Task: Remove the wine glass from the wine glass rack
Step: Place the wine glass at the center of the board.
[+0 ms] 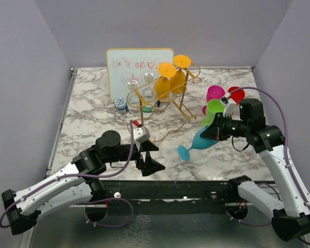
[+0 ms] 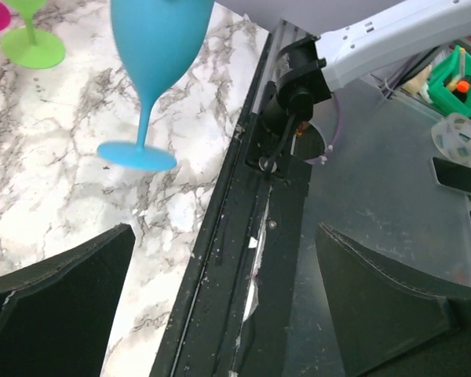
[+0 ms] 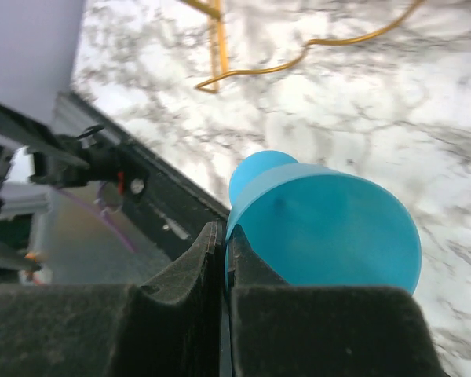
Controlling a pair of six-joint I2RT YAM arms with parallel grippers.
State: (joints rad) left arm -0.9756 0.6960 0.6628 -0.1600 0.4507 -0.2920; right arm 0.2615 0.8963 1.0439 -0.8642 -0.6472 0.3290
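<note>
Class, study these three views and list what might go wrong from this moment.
1. The right tool pinches only the tilted blue glass at its rim; it may slip or swing.
2. The green glass stands close beside that tool and may get knocked.
3. Released tilted, the blue glass may topple toward the near edge of the table.

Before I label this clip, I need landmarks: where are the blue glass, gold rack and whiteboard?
blue glass (image 1: 200,139), top view, on its bowl.
gold rack (image 1: 140,106), top view, on its front upright wire.
whiteboard (image 1: 144,56), top view, on its white face.
</note>
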